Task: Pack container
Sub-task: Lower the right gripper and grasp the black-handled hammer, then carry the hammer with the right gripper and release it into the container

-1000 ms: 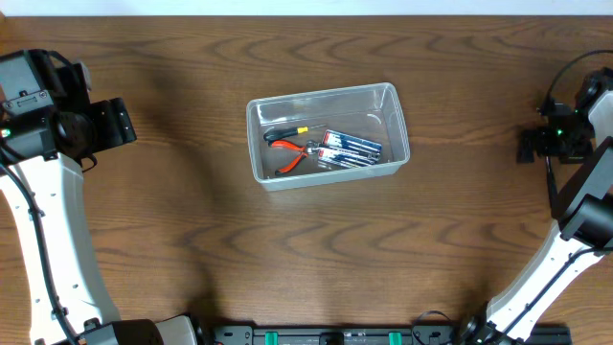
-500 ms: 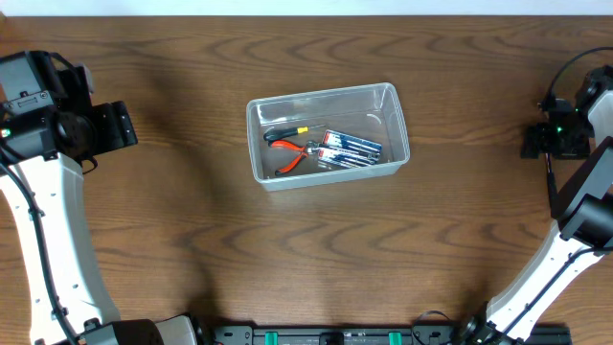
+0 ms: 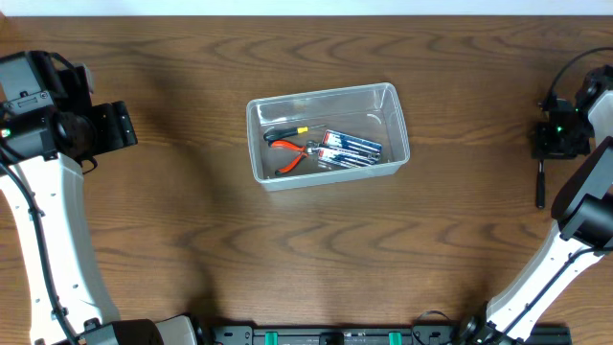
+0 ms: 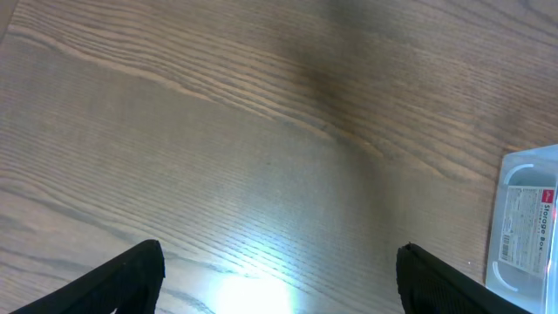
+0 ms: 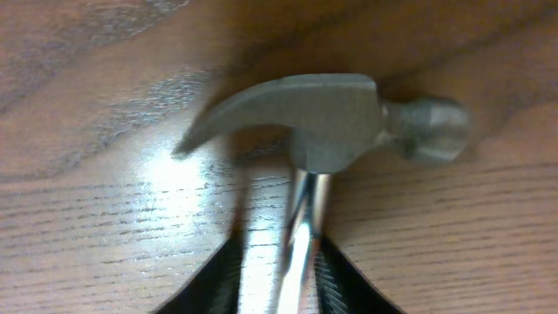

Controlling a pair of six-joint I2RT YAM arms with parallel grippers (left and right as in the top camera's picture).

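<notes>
Your container point(image 3: 321, 94): clear plastic rectangular bin with rounded corners and a rim, upright, no lid on. It sits mid-table, a little toward the far edge, long axis slightly skewed. Inside you see red-handled pliers point(image 3: 290, 153) beside a blue pack point(image 3: 351, 149).

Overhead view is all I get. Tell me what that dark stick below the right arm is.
Observer: It is the handle of a hammer; the right wrist view shows its steel claw head lying on the table.
Operator: Report the right jaws.
Observer: They straddle the shaft just below the head, a sliver of table showing on one side.
Operator: Now the left.
Observer: Left jaws stand wide apart over bare table, nothing between them.
</notes>
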